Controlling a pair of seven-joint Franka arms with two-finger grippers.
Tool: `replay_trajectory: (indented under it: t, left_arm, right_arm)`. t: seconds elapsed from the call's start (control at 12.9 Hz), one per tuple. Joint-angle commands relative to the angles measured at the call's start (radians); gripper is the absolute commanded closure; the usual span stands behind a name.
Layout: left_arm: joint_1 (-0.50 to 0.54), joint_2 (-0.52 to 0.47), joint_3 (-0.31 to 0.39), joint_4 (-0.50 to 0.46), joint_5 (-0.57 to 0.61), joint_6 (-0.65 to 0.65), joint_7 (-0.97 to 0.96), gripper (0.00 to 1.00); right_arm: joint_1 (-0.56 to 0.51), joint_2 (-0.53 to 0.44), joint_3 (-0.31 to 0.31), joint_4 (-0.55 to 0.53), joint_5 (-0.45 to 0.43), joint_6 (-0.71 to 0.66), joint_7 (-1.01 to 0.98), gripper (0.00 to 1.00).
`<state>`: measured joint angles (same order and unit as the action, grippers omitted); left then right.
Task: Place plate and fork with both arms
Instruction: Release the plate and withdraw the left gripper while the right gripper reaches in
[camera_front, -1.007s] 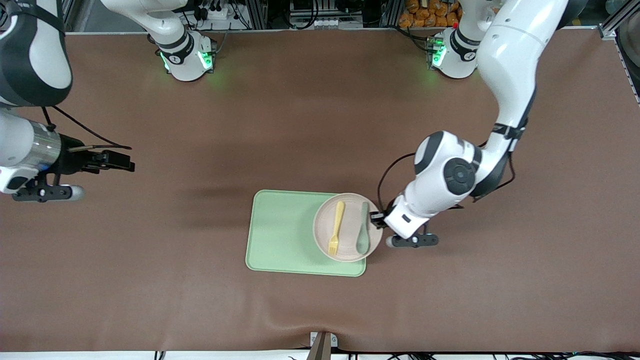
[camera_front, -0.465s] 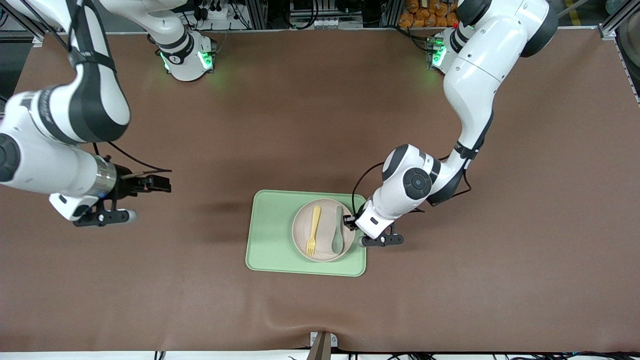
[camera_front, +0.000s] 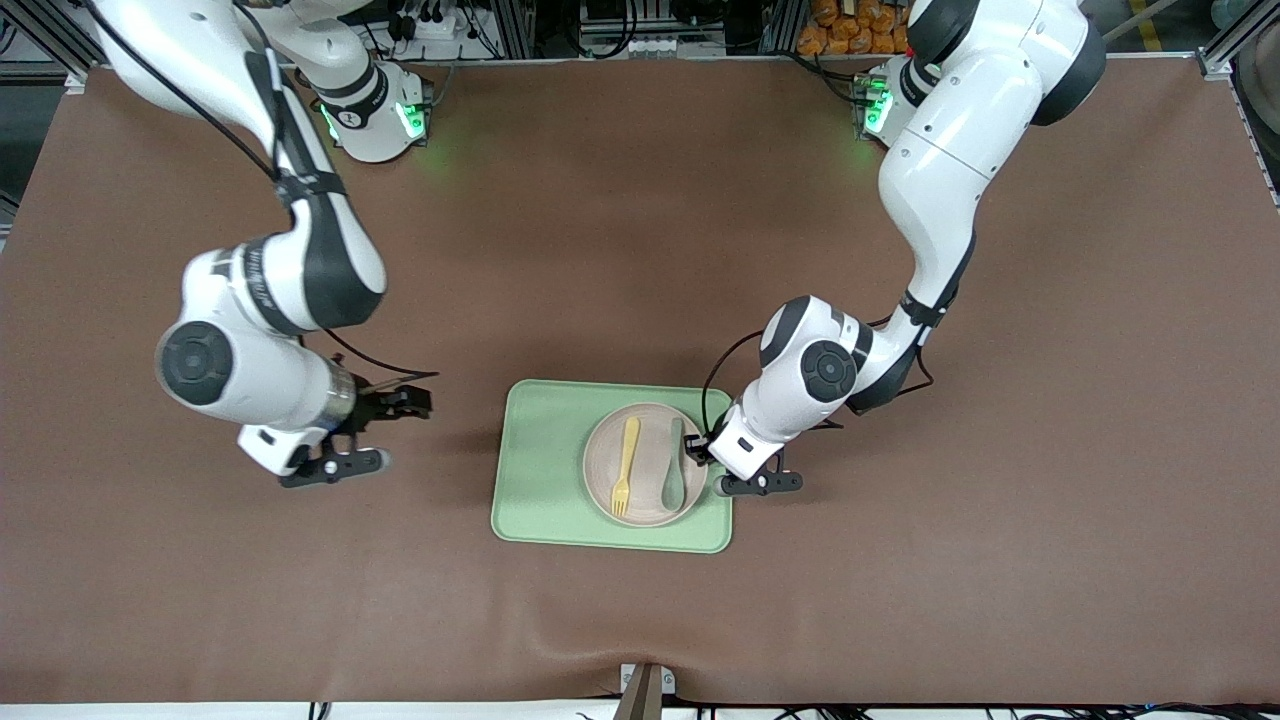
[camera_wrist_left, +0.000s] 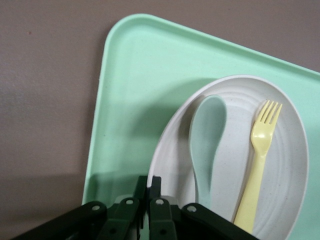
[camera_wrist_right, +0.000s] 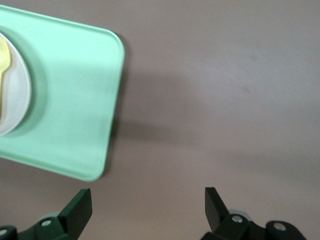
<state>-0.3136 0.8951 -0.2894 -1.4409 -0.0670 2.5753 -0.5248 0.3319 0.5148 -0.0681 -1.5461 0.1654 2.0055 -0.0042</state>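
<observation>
The pale beige plate (camera_front: 648, 500) is on the light green tray (camera_front: 545, 470), at the part toward the left arm's end. I cannot tell if it rests flat. The yellow fork (camera_front: 626, 465) and a grey-green spoon (camera_front: 673, 475) lie side by side on the plate. My left gripper (camera_front: 700, 450) is shut on the plate's rim; in the left wrist view its fingers (camera_wrist_left: 148, 182) pinch the plate (camera_wrist_left: 230, 165) beside the spoon (camera_wrist_left: 206, 140) and fork (camera_wrist_left: 257, 160). My right gripper (camera_front: 415, 400) is open and empty over the bare table beside the tray (camera_wrist_right: 70, 100).
The brown table mat (camera_front: 640, 250) surrounds the tray. The two arm bases (camera_front: 375, 120) (camera_front: 900, 110) stand at the edge farthest from the front camera. A small bracket (camera_front: 645, 690) sits at the nearest table edge.
My left gripper has carried the plate with fork and spoon from the tray's edge farther onto the tray. My right arm has swung in toward the tray with its gripper open.
</observation>
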Motion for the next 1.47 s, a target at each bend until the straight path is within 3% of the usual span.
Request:
replay_trajectory:
  t: [0.0,0.15,0.62,1.01,1.24,1.39]
  left_arm:
    - [-0.01,-0.007,0.021,0.025,-0.002,0.005,0.008,0.0]
    - [0.017,-0.066,0.033,0.025,0.021,-0.067,0.009,0.0]
    - [0.183,-0.46,0.035,0.025,0.058,-0.605,0.019,0.0]
    - [0.401,-0.732,0.026,0.027,0.042,-1.059,0.026,0.0]
    - [0.485,-0.8,0.035,0.024,0.059,-1.112,0.045,0.0]
    - [0.55,-0.8,0.038,0.027,0.07,-1.106,0.187,0.0]
  right_arm:
    - [0.07,0.066,-0.009,0.021,0.023,0.087,0.012,0.0]
    - [0.094,0.111,-0.007,0.038,0.025,0.137,0.012,0.0]
    - [0.205,0.232,0.001,0.152,0.06,0.278,0.064,0.0]
    - [0.288,0.353,0.001,0.236,0.057,0.522,0.061,0.0]
    - [0.323,0.392,-0.002,0.273,0.048,0.538,0.058,0.0]
    - [0.334,0.413,-0.004,0.284,0.048,0.544,0.059,0.0]
